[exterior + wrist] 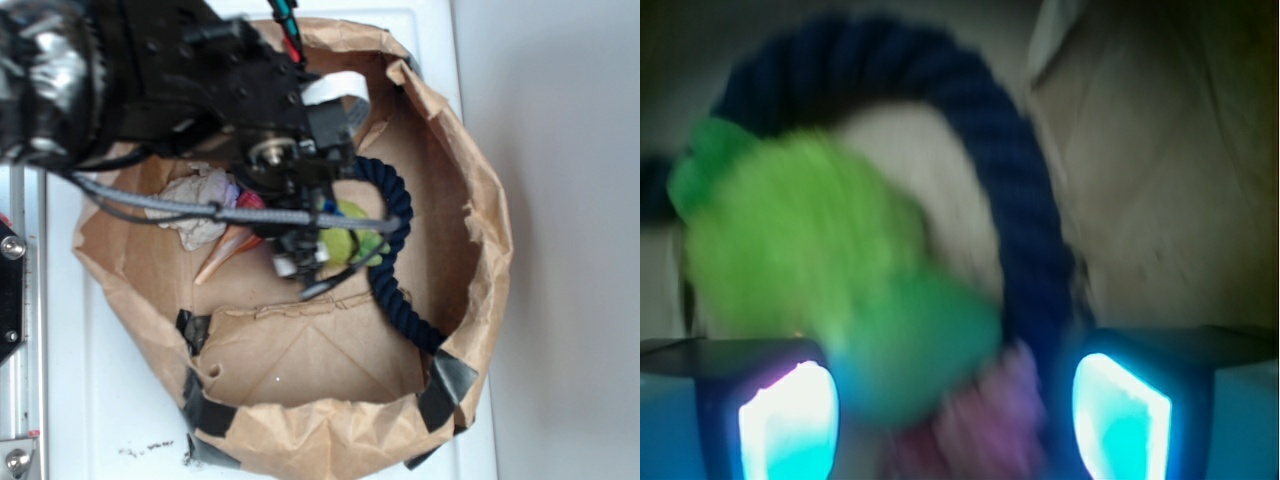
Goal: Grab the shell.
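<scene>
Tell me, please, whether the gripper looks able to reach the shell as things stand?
Probably yes, after shifting sideways. The gripper sits over the green plush toy, jaws apart, while the shell lies just beside it, its pointed end uncovered. The cloth wad touches only its far end.

I see a white tabletop (70, 400) carrying one thing directly: a brown paper bag (330, 440) with its walls rolled down into a shallow basin, patched with black tape (448, 390) at the near rim. Bag's creased paper floor (310, 365) holds a shell (228, 252), an off-white cloth wad (195, 215), a lime-green plush toy (350, 240) and a curved navy rope (395, 270). Small dark specks (145, 448) mark the tabletop near the bag's lower-left edge.
</scene>
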{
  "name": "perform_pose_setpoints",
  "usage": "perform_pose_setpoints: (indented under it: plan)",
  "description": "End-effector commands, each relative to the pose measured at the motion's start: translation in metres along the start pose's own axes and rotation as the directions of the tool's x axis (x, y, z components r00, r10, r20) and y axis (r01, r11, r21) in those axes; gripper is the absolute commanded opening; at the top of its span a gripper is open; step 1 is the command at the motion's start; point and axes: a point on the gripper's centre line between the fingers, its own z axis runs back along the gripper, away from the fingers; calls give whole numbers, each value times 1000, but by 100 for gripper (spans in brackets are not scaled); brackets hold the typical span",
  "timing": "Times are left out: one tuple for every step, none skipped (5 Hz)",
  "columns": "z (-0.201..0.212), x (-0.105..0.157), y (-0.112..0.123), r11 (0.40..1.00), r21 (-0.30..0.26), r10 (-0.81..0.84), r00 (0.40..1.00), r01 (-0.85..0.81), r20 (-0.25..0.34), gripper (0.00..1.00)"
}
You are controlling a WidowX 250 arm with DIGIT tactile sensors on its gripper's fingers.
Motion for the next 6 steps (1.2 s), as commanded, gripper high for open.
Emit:
perform_pose_setpoints:
  plan:
    - [27,2,3,999,1,35,991,-36,130,100]
    - [23,5,0,999,1,41,990,-41,135,100]
    - [20,5,-2,999,-5,38,989,-38,142,100]
    - [16,4,-5,1000,-19,21,987,-18,162,100]
    - [8,6,-10,1000,-21,1,986,3,167,100]
    - [-4,0,-11,1000,-4,-28,982,30,188,100]
